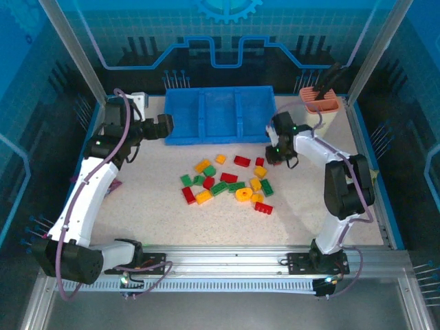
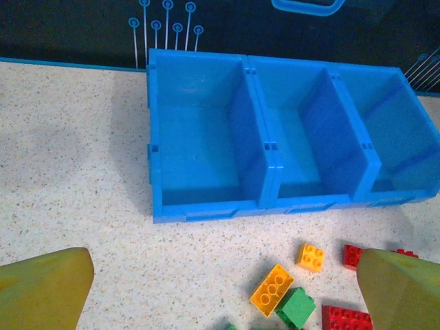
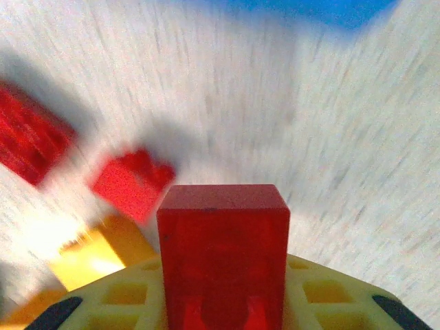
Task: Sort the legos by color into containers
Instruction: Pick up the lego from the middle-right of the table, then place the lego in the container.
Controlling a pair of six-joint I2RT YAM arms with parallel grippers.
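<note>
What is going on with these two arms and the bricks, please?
The arms are sorting bricks by colour. The right gripper is closed on a red plastic brick, beside the loose pile of red, green and yellow-orange bricks on the speckled table. The left gripper hangs open beside the blue three-compartment plastic tray, whose compartments are empty.

The speckled cream table carried a blue three-compartment tray at its far edge; red, green and yellow-orange legos lay scattered mid-table, apart from it; a cream holder stood far right.
</note>
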